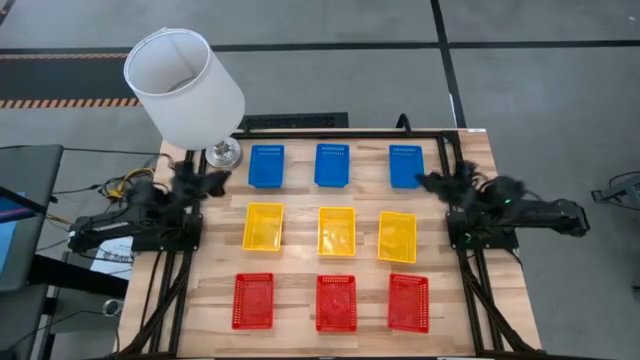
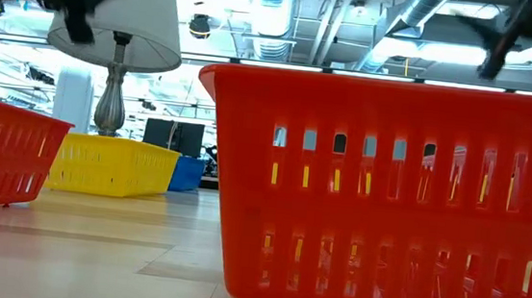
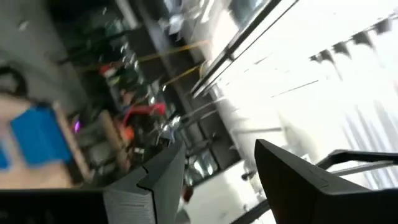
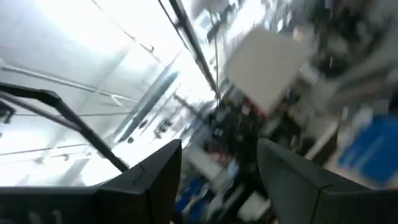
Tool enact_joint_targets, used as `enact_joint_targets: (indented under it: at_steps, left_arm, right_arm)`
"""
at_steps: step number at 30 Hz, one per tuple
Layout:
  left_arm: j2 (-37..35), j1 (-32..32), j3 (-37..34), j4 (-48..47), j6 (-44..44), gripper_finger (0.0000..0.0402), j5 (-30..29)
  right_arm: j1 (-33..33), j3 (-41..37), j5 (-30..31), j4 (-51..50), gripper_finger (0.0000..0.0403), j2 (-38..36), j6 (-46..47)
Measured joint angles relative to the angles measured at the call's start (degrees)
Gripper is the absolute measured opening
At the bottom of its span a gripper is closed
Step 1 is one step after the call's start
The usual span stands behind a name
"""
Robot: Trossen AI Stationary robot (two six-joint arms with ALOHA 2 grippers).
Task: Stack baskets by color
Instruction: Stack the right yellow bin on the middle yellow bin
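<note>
Several baskets stand on their bottoms on the wooden table in three rows: blue ones [image 1: 332, 165] at the far side, yellow ones [image 1: 336, 231] in the middle, red ones [image 1: 336, 302] near the front. My left gripper [image 1: 212, 182] hangs open at the table's left edge, beside the left blue basket [image 1: 266, 166]. My right gripper [image 1: 432, 182] hangs open at the right edge, beside the right blue basket [image 1: 405, 166]. In both wrist views the fingers stand apart with nothing between them. Both grippers point up above level.
A lamp with a white shade [image 1: 184, 87] and a metal foot [image 1: 223, 153] stands at the table's far left corner, just behind my left gripper. Bare wood lies between the rows. In the low view a red basket [image 2: 387, 198] fills the foreground.
</note>
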Motion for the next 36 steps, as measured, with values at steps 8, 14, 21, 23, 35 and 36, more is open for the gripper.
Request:
enact_joint_targets:
  at_steps: [8,14,21,23,35,36]
  left_arm:
    - [9.55,0.0,18.44,-16.88,1.28,0.0185,3.49]
    - [18.87,0.0,32.28,-34.24,0.7,0.0185,14.1]
    - [23.57,0.0,40.25,-51.16,2.86,0.0185,14.13]
    - [23.57,0.0,40.23,-53.93,3.2,0.0185,12.68]
    - [23.57,0.0,40.23,-58.17,3.02,0.0185,7.79]
    - [23.57,0.0,40.23,-58.17,3.02,0.0185,7.79]
  right_arm:
    - [-2.4,30.03,0.38,-41.16,0.0233,13.92,-6.0]
    - [-2.11,48.94,-0.03,-82.75,0.0233,30.98,7.99]
    - [4.03,48.96,-7.31,-97.78,0.0233,44.84,26.74]
    - [7.47,46.89,-8.71,-96.91,0.0233,48.39,30.41]
    - [21.27,32.78,-8.45,-80.75,0.0233,58.08,48.06]
    - [21.34,31.26,-8.39,-79.42,0.0233,58.05,48.91]
